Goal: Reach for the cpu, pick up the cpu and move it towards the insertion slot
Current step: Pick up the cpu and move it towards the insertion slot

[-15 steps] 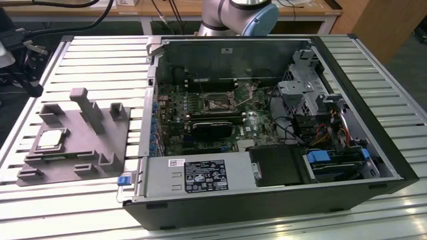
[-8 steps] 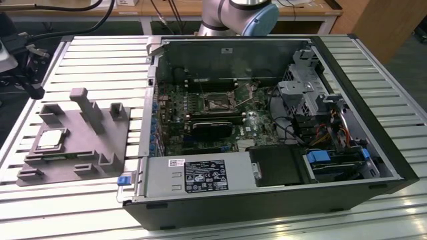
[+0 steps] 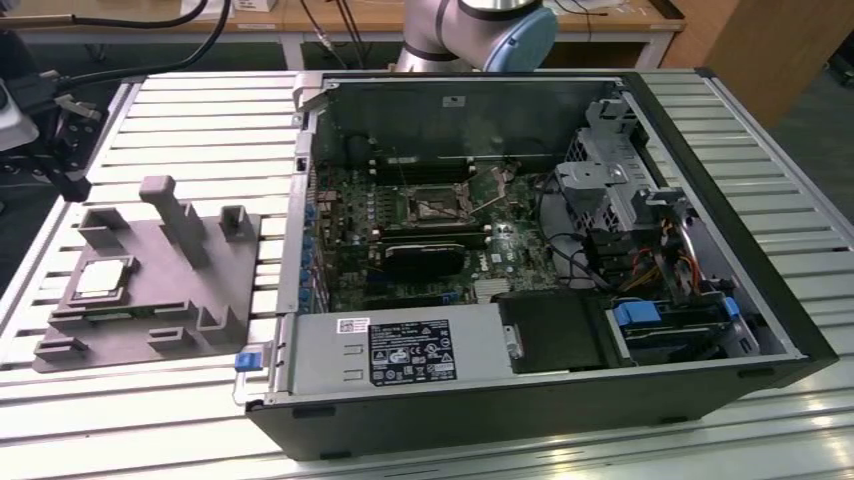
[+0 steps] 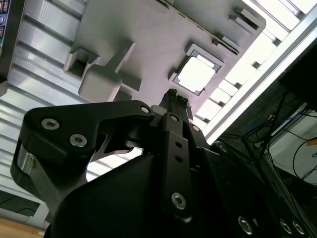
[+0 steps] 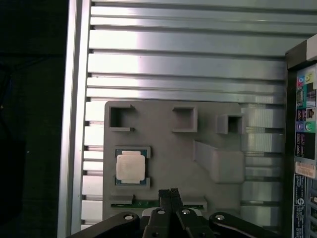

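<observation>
Silvery chip (image 5: 131,167) sits in its recess on the grey holder block (image 5: 163,144), kept square for your pick, while your claw (image 5: 170,191) hangs near it, closed on nothing, socket (image 3: 434,205) well apart inside the case (image 3: 467,425).

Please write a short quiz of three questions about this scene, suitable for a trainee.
1. In the exterior view, the insertion slot lies toward which side of the cpu?
2. True or false: the end effector is shut and empty.
3. The cpu rests: A) in the insertion slot; B) on the grey fixture; C) in the end effector.
Key: 1 the right; 2 true; 3 B.
</observation>
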`<state>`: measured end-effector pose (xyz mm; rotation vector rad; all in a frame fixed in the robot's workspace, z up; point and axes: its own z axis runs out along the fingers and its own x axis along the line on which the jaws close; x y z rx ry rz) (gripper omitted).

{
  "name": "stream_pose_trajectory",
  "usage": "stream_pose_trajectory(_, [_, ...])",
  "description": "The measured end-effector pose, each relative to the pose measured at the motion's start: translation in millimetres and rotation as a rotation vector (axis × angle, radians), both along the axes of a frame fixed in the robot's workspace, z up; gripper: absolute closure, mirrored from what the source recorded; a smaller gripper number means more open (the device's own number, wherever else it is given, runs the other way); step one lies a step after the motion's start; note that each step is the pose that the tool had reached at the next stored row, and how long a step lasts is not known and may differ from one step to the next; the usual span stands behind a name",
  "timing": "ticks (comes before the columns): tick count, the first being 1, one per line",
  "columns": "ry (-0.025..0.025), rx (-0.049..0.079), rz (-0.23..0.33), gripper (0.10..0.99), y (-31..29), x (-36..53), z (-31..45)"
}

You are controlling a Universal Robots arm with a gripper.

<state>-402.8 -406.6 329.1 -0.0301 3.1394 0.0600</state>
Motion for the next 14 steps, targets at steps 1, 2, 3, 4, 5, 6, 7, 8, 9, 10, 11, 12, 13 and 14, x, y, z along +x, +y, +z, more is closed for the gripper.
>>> stream_pose_trajectory(1, [0.0001,0.000,0.000,0.980,0.0,-0.2,-0.5])
stream_pose_trajectory(2, [0.0001,0.000,0.000,0.980,0.0,-0.4,-0.9])
stream_pose_trajectory(3, [0.0001,0.000,0.000,0.980,0.0,-0.7,-1.4])
stream_pose_trajectory(4, [0.0000,0.000,0.000,0.980,0.0,-0.9,-1.9])
stream_pose_trajectory(5, [0.0000,0.000,0.000,0.980,0.0,-1.1,-2.3])
stream_pose_trajectory(6, [0.0000,0.000,0.000,0.980,0.0,-1.3,-2.8])
stream_pose_trajectory(7, [0.0000,0.000,0.000,0.980,0.0,-1.5,-3.1])
stream_pose_trajectory(8, [0.0000,0.000,0.000,0.980,0.0,-1.6,-3.6])
stream_pose_trajectory(9, [-0.0001,0.000,0.000,0.980,0.0,-1.7,-4.0])
stream_pose_trajectory(10, [0.0000,0.000,0.000,0.980,0.0,-1.9,-4.4])
stream_pose_trajectory(11, [-0.0001,0.000,0.000,0.980,0.0,-2.1,-4.9])
stream_pose_trajectory(12, [-0.0001,0.000,0.000,0.980,0.0,-2.4,-5.4])
stream_pose_trajectory(13, [-0.0001,0.000,0.000,0.980,0.0,-2.5,-5.9])
stream_pose_trajectory(14, [-0.0001,0.000,0.000,0.980,0.0,-2.7,-6.4])
